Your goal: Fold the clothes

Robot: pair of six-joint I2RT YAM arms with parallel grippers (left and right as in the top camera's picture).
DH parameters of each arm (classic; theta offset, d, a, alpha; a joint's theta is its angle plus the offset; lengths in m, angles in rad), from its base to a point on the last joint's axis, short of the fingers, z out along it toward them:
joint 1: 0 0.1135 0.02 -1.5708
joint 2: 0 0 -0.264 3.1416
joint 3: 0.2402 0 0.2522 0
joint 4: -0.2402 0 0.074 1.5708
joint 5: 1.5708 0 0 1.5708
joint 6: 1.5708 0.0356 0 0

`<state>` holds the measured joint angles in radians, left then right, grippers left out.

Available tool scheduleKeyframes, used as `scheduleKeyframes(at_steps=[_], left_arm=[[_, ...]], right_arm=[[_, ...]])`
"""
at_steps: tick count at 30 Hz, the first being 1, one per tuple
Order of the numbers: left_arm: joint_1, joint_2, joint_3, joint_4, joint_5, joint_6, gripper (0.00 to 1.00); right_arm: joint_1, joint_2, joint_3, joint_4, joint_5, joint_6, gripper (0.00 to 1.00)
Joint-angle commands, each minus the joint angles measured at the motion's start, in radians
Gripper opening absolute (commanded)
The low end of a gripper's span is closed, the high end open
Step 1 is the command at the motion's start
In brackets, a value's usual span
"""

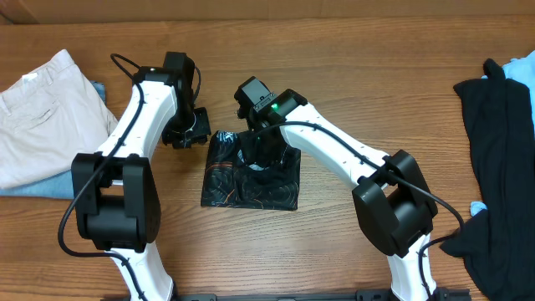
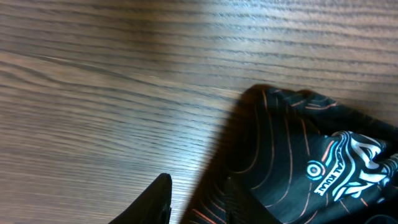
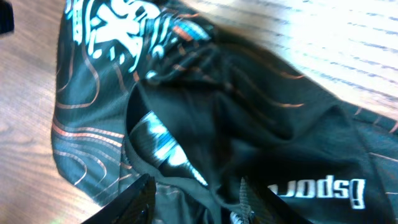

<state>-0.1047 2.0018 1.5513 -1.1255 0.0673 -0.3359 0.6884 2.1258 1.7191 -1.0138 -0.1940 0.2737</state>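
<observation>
Jersey point(image 1: 266, 191) folded, partly hidden under right arm point(image 1: 334, 150), both jaws parted, tips cropped

Brown wood-grain table point(image 1: 276, 251), soft sheen across its surface

We count one wooden table point(image 1: 351, 58) and two white-and-black robot arms, the left arm point(image 1: 144, 117) and the right arm point(image 1: 328, 144). Each carries one gripper, the left gripper point(image 2: 196, 205) and the right gripper point(image 3: 196, 202), with two fingers apiece, four in all. There is one black jersey point(image 1: 251, 180) with orange lines, one pair of beige trousers point(image 1: 42, 109) and one blue garment point(image 1: 33, 191) under them. There is one heap of black clothing point(image 1: 493, 150); how many pieces it holds we cannot tell
</observation>
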Motion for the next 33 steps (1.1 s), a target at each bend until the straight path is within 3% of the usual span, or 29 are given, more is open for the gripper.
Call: scheduleKeyframes(at_steps=[1,12,13,16,17,29,33], left_arm=[[-0.001,0.009,0.019,0.002,0.039,0.027,0.32],[-0.007,0.009,0.019,-0.007,0.043,0.026,0.32],[-0.007,0.009,0.019,-0.007,0.043,0.026,0.32],[-0.007,0.009,0.019,-0.008,0.043,0.026,0.32],[-0.007,0.009,0.019,-0.008,0.043,0.026,0.32],[-0.007,0.009,0.019,-0.007,0.041,0.027,0.32],[-0.007,0.009,0.019,-0.003,0.042,0.026,0.32]], right_arm=[[0.000,-0.004,0.002,0.002,0.016,0.019,0.48],[0.001,0.032,0.001,-0.020,0.066,0.019,0.46],[0.001,0.042,0.001,-0.021,0.065,0.019,0.42],[0.001,0.046,0.002,-0.020,0.059,0.019,0.09],[0.001,0.046,0.002,-0.020,0.059,0.021,0.04],[-0.133,0.040,0.105,-0.283,0.199,0.033,0.04],[-0.185,0.040,0.105,-0.315,0.246,0.009,0.09]])
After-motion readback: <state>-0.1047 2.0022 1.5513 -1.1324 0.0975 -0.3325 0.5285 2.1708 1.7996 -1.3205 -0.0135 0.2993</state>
